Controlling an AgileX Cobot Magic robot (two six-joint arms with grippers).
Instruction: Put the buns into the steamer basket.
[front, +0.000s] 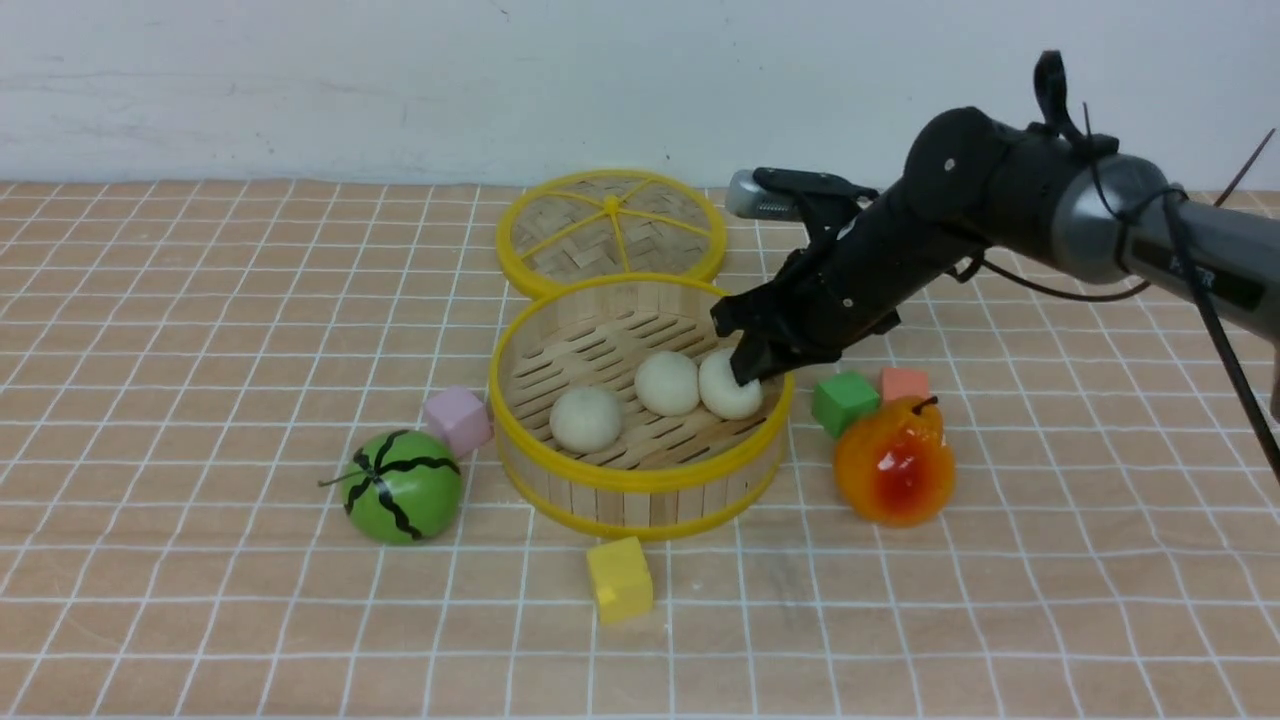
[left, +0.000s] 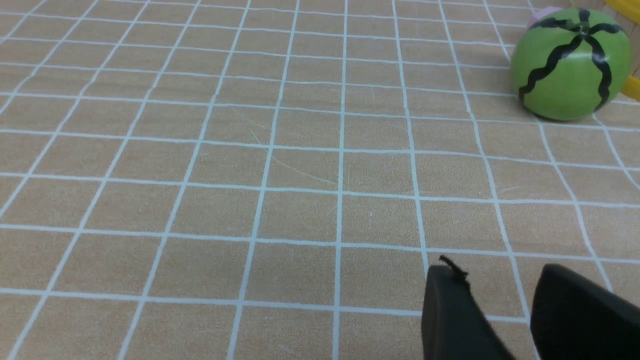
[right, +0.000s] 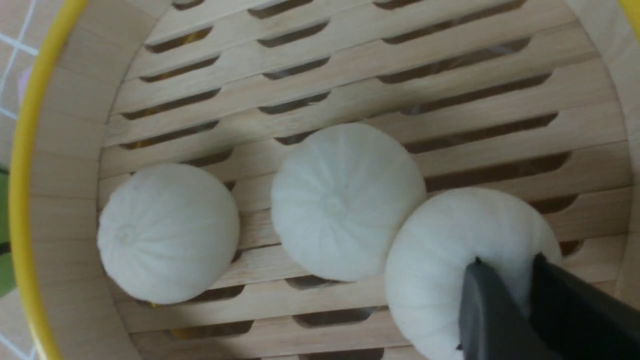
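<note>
The right jaws pinch the rightmost pleated off-white round bun (front: 722, 398), inside the round bamboo steamer basket with yellow rims (front: 640, 480) mid-worktop (front: 200, 400); the left jaws gape, holding nothing. Lifting before letting go could drag it out. Count: three buns (front: 667, 383), all inside; one basket.

No readable text, label, brand, number or sign in any of the three views. On the dark link of the right arm (front: 1200, 270), only faint pale marks, too blurred to make out.
</note>
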